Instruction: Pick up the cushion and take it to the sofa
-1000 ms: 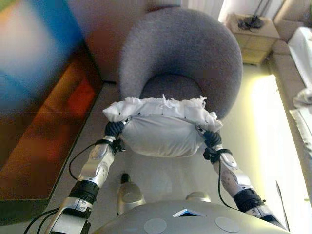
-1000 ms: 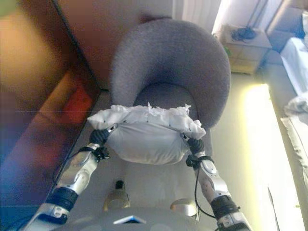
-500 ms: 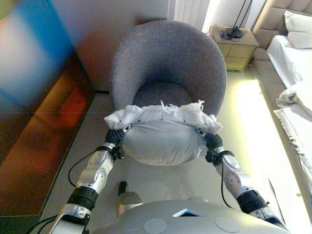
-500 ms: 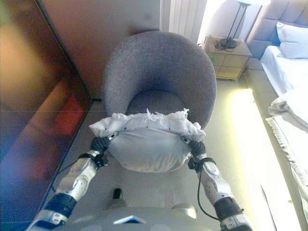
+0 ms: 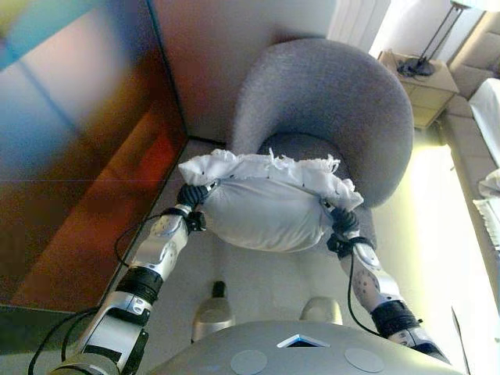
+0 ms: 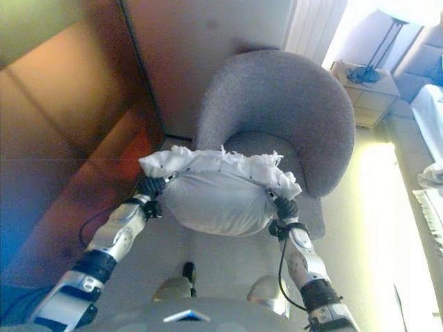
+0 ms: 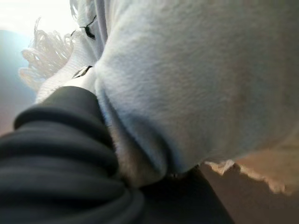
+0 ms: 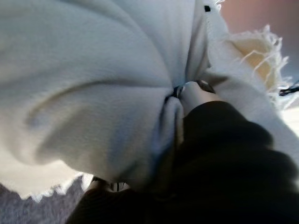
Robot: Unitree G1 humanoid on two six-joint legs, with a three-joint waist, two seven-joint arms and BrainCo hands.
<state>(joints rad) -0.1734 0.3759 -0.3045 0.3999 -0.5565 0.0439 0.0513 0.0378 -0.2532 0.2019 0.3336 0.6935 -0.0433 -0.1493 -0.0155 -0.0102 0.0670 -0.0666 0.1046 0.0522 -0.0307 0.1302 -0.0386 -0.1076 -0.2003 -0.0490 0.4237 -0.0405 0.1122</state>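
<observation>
A white cushion (image 5: 266,209) with a fringed edge hangs between my two hands, held up in front of a grey round armchair (image 5: 328,109). My left hand (image 5: 191,197) grips its left end and my right hand (image 5: 341,223) grips its right end. In the left wrist view the cloth (image 7: 196,84) bunches against the dark cover of that hand. In the right wrist view the cloth (image 8: 93,88) is pinched at the hand (image 8: 196,93). No sofa shows apart from the armchair.
A dark glossy wall or cabinet (image 5: 70,156) stands close on the left. A bedside table (image 5: 422,90) with a lamp stands at the back right, next to a bed edge (image 5: 488,101). Pale floor (image 5: 437,234) runs along the right.
The whole picture has shifted, so the camera has turned: the armchair now sits further right and the dark wall fills more of the left. The cushion stays held between both hands.
</observation>
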